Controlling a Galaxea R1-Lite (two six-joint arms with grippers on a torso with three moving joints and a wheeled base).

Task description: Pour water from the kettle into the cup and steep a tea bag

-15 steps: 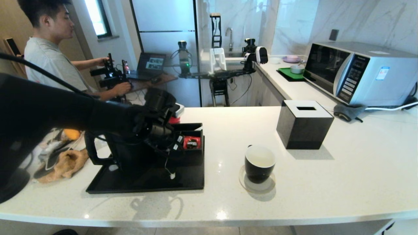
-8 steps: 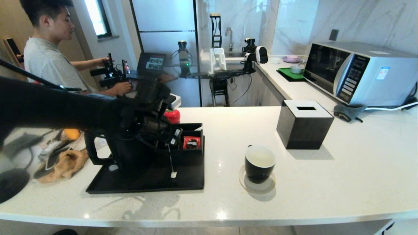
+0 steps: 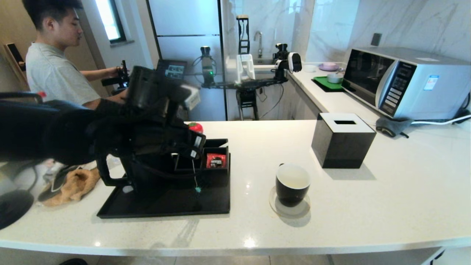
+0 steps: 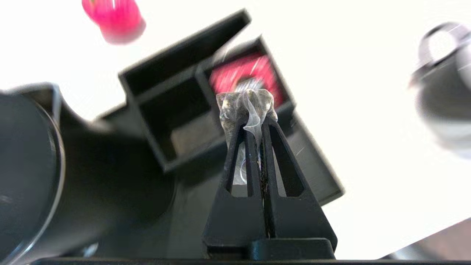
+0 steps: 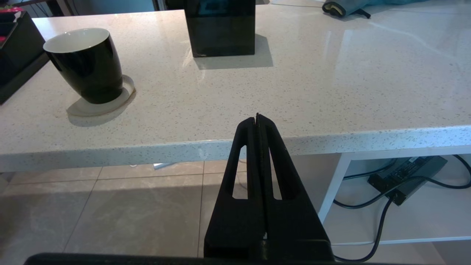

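The tea bag (image 4: 245, 106) was a small see-through grey pouch with dark leaves inside, all crumpled. The left gripper (image 4: 254, 123) had pinched tight on it, up in the air above the black box (image 3: 206, 160) with little rooms on the tray (image 3: 162, 208). A thin white string (image 3: 194, 173) hung down from it. The cup (image 3: 292, 184) stood on a round coaster (image 3: 290, 206) at about three o'clock from the tray, well apart. The black arm hid most of the kettle (image 3: 121, 173); only its handle and lower side showed. The right gripper (image 5: 257, 119) waited low by the counter's edge, its two fingers pressed together with nothing between them.
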